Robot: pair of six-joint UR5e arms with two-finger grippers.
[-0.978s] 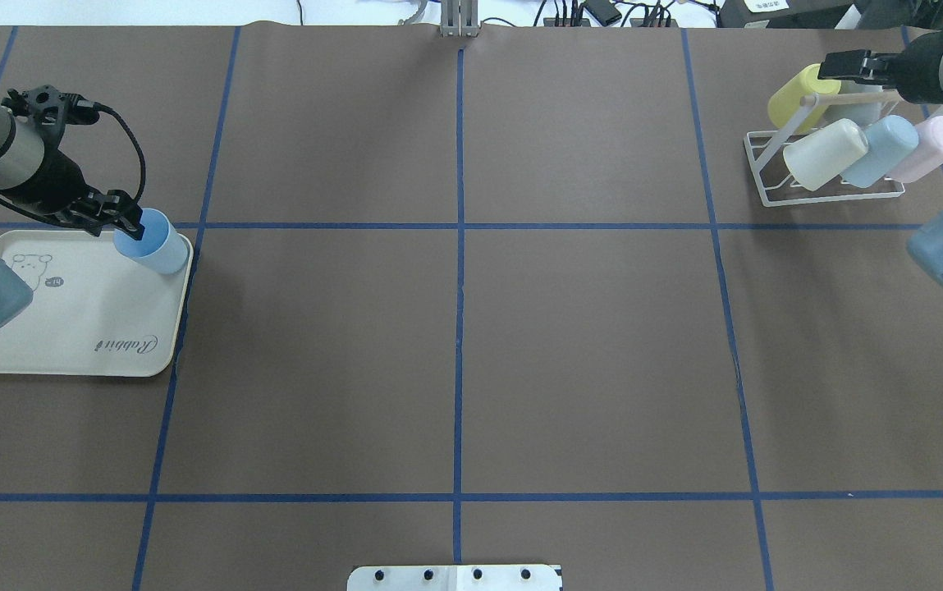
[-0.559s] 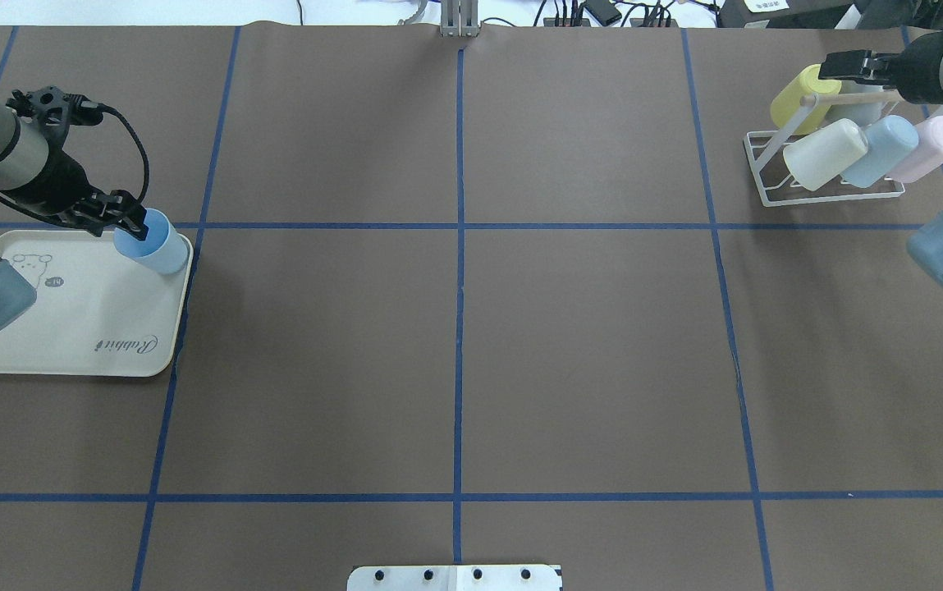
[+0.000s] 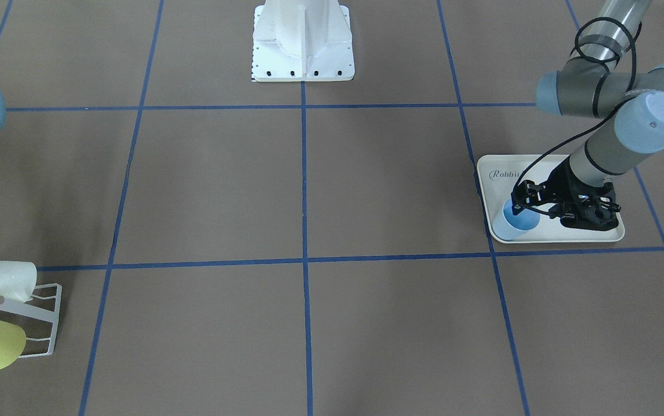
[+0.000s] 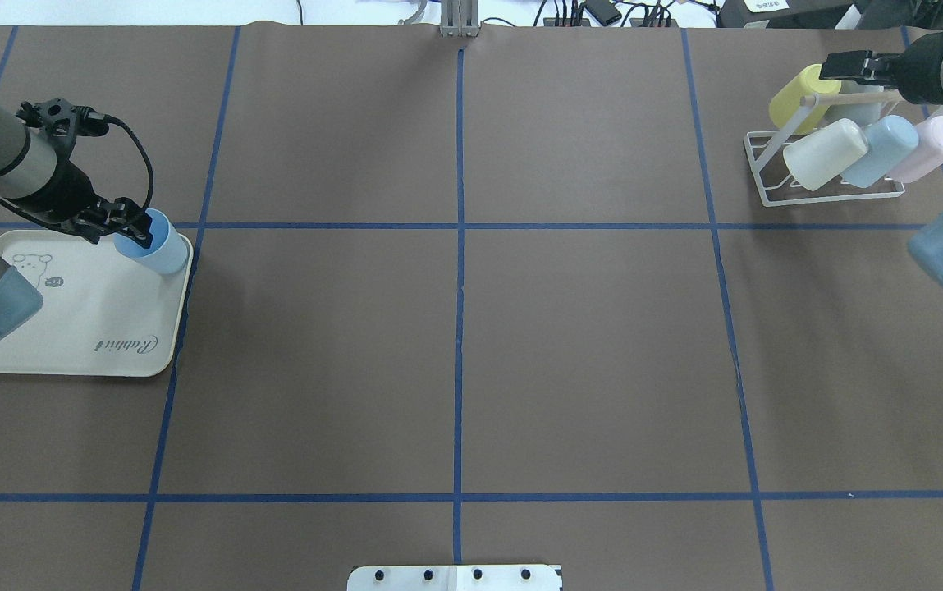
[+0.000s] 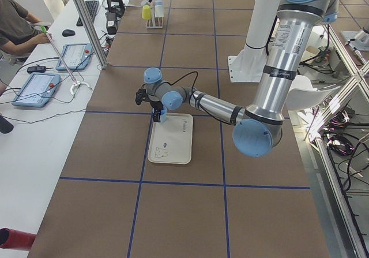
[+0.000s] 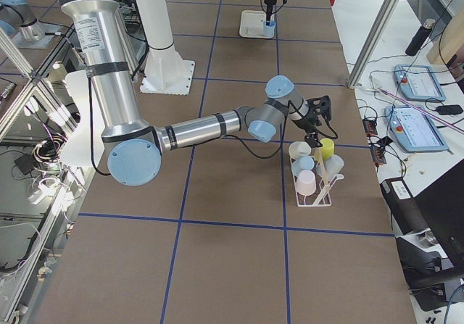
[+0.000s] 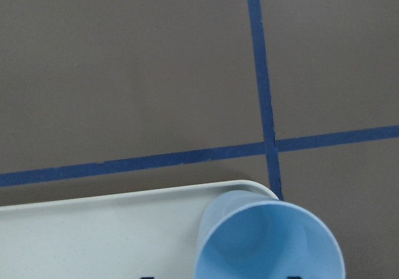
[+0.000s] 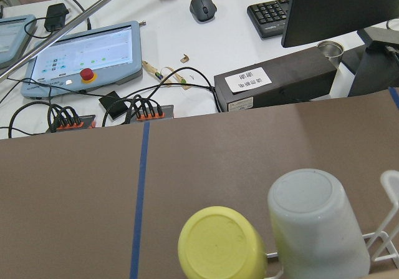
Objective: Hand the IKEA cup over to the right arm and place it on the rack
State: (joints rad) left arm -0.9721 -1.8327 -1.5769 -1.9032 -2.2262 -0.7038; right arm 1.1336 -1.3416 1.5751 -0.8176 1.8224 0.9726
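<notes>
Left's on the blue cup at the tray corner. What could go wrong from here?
1. The left gripper straddles only the rim wall of the blue cup, so it may tilt or slip on lift.
2. The cup stands at the corner of the tray and could catch the raised edge.
3. The rack is crowded with cups, and the right gripper hangs close over it; a move could knock one.

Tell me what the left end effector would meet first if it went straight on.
The blue cup: the left end effector points down at its rim, apparently straddling the wall. Further on, probably the cup's floor or the tray; depth is unclear.
</notes>
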